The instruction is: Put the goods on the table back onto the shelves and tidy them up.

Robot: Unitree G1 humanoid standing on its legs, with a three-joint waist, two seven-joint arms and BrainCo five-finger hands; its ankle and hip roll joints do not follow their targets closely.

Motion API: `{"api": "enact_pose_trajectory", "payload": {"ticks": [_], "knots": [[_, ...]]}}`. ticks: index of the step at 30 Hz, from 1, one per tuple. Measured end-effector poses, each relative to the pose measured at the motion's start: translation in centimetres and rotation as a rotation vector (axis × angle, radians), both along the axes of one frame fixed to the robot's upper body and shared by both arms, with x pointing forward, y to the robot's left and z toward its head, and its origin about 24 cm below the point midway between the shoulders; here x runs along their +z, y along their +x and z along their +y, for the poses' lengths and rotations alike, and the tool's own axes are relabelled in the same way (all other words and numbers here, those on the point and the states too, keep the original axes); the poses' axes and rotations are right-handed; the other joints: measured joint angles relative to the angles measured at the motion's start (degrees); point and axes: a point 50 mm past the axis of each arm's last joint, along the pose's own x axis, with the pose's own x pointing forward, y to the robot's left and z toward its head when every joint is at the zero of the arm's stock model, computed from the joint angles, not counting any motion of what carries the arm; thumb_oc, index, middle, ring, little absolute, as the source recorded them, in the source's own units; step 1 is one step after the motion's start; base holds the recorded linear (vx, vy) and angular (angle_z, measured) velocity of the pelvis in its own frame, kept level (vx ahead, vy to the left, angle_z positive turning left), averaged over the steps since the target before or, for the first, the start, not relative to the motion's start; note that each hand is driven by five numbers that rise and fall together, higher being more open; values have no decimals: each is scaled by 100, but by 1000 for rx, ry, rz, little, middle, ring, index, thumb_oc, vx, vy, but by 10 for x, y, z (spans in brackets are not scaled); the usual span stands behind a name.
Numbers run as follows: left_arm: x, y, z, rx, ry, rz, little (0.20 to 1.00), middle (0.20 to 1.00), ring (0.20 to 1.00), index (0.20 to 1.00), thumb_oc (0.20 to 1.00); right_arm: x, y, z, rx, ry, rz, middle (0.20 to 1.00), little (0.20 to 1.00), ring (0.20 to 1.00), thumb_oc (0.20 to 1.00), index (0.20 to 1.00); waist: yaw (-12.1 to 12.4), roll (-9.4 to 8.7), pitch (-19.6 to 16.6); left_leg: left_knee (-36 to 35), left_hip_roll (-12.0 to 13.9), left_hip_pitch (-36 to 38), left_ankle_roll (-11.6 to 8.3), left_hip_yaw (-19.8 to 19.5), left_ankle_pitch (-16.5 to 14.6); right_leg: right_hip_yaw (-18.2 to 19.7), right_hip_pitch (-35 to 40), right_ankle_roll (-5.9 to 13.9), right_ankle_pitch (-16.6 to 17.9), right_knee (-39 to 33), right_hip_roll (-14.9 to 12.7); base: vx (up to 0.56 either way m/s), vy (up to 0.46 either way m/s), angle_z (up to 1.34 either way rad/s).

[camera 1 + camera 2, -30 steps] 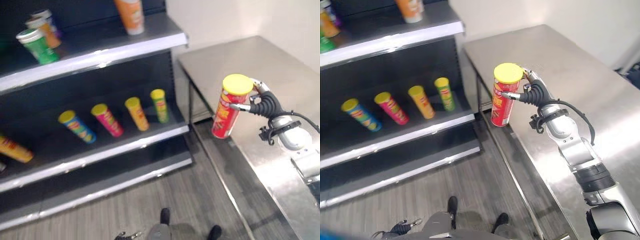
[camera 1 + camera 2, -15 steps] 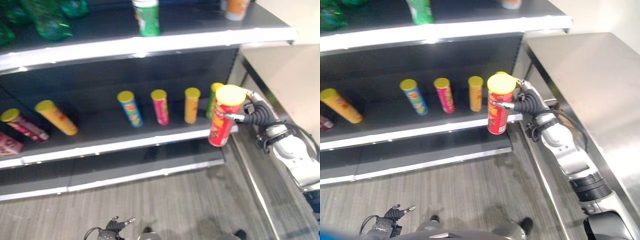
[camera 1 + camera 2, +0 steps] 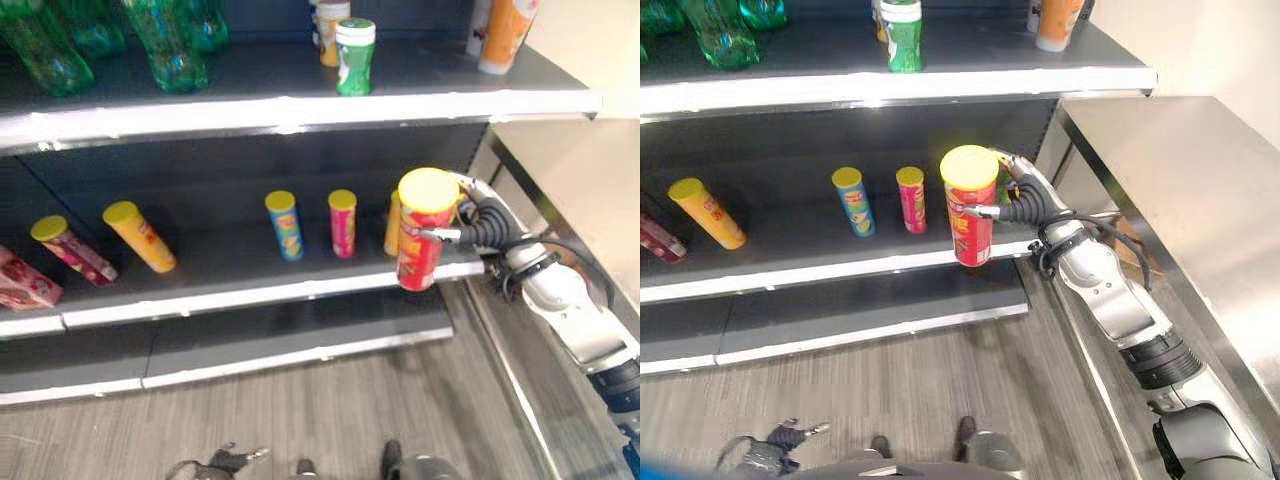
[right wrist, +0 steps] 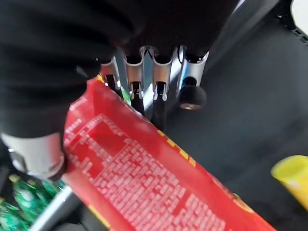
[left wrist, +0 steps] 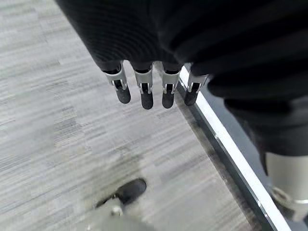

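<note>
Shelf [image 3: 250, 292] edge: right hand [image 3: 478, 222] grips red can [image 3: 420, 250], hiding another

Right hand [image 3: 1025, 200] fingers curled; left hand [image 5: 144, 43] fingers straight

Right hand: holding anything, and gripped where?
Yes. The right hand grips the red can with the yellow lid around its upper body, just under the lid, upright in front of the middle shelf. The left hand holds nothing.
</note>
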Motion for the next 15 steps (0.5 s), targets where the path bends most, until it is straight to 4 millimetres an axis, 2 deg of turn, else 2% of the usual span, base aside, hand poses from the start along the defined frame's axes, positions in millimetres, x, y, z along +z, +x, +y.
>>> {"api": "enact_pose_trajectory", "payload": {"ticks": [3, 4, 5, 6, 7, 8, 9, 11, 14, 15], "knots": [[-2, -3, -4, 21, -16, 3, 1000, 1000, 1000, 1000, 1000, -8, 2, -2, -9, -46, 38, 200, 200, 200, 200, 200, 103, 0, 6, 169, 29, -119, -40, -134, 28, -66, 193, -21, 114, -293, 91, -29, -70, 18], [-1, 0, -5, 22, -18, -10, 1000, 1000, 1000, 1000, 1000, -9, 2, -2, -12, -47, 42, 200, 200, 200, 200, 200, 80, -36, 36, 583, -7, -445, -82, -308, 26, -169, 188, 10, 78, -296, 38, -77, 25, 68], [1, 10, -7, 7, -20, -36, 1000, 1000, 1000, 1000, 1000, -10, 2, -2, -14, -63, 47, 200, 200, 200, 200, 200, 65, -148, 78, 1048, -117, -795, -223, -476, 119, -150, 200, 9, 81, -384, -97, -14, 73, 93], [2, 16, -11, -6, -28, -49, 1000, 1000, 1000, 1000, 1000, -10, 2, -3, -13, -82, 50, 200, 200, 200, 200, 200, 81, -209, 113, 1220, -214, -961, -415, -548, 305, -207, 227, -30, 127, -467, -197, 19, 61, 88], [2, 21, -16, -8, -41, -61, 1000, 1000, 1000, 1000, 1000, -10, 2, -4, -13, -96, 52, 200, 200, 200, 200, 200, 93, -236, 145, 1258, -228, -1039, -472, -473, 348, -293, 253, -91, 152, -533, -302, 71, 102, 69], [0, 14, -18, -1, -47, -45, 1000, 1000, 1000, 1000, 1000, -12, 4, 2, 2, -90, 58, 200, 200, 200, 200, 200, 137, -221, 171, 1060, -122, -923, -452, -101, 326, -338, 340, -176, 186, -651, -277, 66, 122, 34], [-2, 7, -17, 6, -44, -23, 1000, 1000, 1000, 1000, 1000, -12, 3, 5, 13, -81, 58, 200, 200, 200, 200, 200, 163, -183, 205, 890, 1, -810, -447, -20, 329, -329, 373, -187, 176, -656, -275, 71, 169, 10], [-4, -2, -12, 30, -30, 9, 1000, 1000, 1000, 1000, 1000, -13, 3, 13, 35, -72, 59, 200, 200, 200, 200, 200, 148, -180, 230, 682, 256, -734, -453, -104, 333, -337, 365, -204, 173, -659, -281, 64, 155, -1], [-3, 0, -8, 49, -8, 2, 1000, 1000, 1000, 1000, 1000, -16, 5, 14, 30, -89, 67, 200, 200, 200, 200, 200, 80, -208, 256, 542, 940, -797, -487, -316, 344, -387, 353, -201, 168, -655, -277, 131, 212, 10], [-3, 3, -9, 47, -6, -6, 1000, 1000, 1000, 1000, 1000, -19, 6, 7, -2, -101, 67, 200, 200, 200, 200, 200, 41, -211, 272, 492, 1249, -840, -500, -354, 341, -425, 393, -58, 153, -649, -384, 265, 405, 16]]}}
